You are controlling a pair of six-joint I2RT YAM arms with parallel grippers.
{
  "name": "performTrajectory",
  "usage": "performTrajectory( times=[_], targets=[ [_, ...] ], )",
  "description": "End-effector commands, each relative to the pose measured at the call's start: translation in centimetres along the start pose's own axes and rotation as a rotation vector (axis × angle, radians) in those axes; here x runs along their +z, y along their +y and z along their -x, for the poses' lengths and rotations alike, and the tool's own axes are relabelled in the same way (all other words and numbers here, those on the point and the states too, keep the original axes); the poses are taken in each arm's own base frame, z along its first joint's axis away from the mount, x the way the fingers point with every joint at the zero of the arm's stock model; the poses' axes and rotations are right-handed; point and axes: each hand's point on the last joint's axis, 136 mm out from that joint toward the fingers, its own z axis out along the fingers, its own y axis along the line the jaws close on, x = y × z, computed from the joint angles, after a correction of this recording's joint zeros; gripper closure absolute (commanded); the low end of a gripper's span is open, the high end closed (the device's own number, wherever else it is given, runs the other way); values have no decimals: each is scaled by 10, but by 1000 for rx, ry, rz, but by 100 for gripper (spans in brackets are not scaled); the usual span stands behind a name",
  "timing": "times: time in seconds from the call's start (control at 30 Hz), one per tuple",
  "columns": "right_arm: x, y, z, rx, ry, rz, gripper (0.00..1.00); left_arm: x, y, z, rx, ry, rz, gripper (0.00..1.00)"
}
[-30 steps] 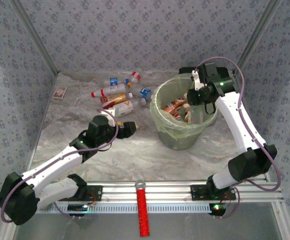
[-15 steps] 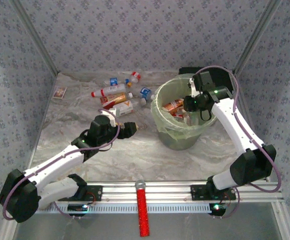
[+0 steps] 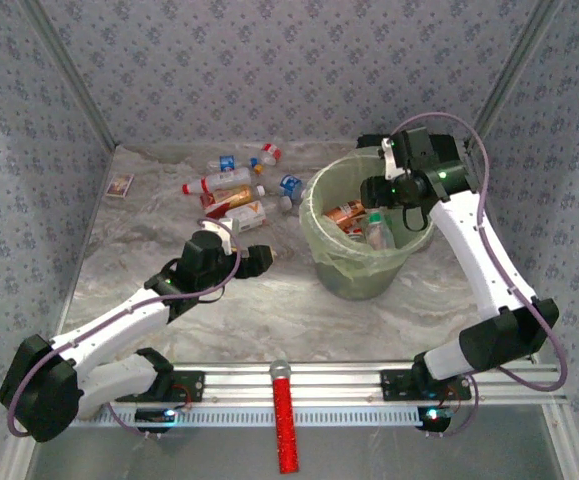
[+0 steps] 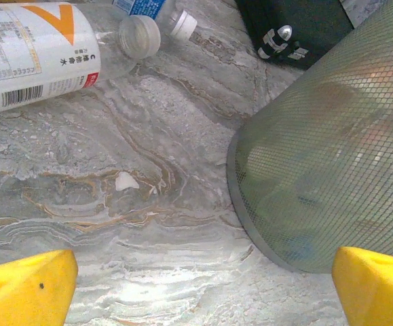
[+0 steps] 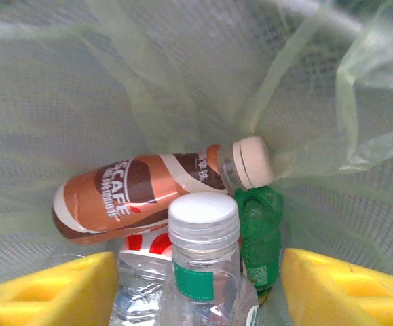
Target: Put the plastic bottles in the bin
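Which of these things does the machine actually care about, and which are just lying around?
Part of the job:
- bin
- bottles inside it
- loose bottles

Just lying about:
- red stick
- small card
- black case

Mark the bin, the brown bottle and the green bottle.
bin point(image 3: 354, 272), top view, front wall.
brown bottle point(image 5: 125, 197), right wrist view, label.
green bottle point(image 5: 259, 234), right wrist view, body.
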Motion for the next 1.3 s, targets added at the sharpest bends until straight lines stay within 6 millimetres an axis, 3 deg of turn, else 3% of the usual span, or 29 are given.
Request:
performTrajectory(
  times=[0.0,0.3,0.47,0.63,0.73,0.97,1.27],
  targets=[
    [-23,-1,-1,-19,-9,-14,33,2,7,-2,-10,18,46,4],
    [-49,17,11,-4,-90,89,33,4,35,17,-47,50,229,4],
    [-54,17,7,-4,-93,96,33,9,39,43,178,68,288,3],
    [-59,14,2,0,-97,98,33,19,68,74,325,133,385,2],
    [-60,12,-2,7,-96,102,33,30,75,87,393,156,376,4],
    [-57,9,-10,11,-80,101,33,72,83,89,604,292,357,5],
    [-61,-2,-18,27,-72,84,33,113,101,83,693,426,366,9]
  ],
)
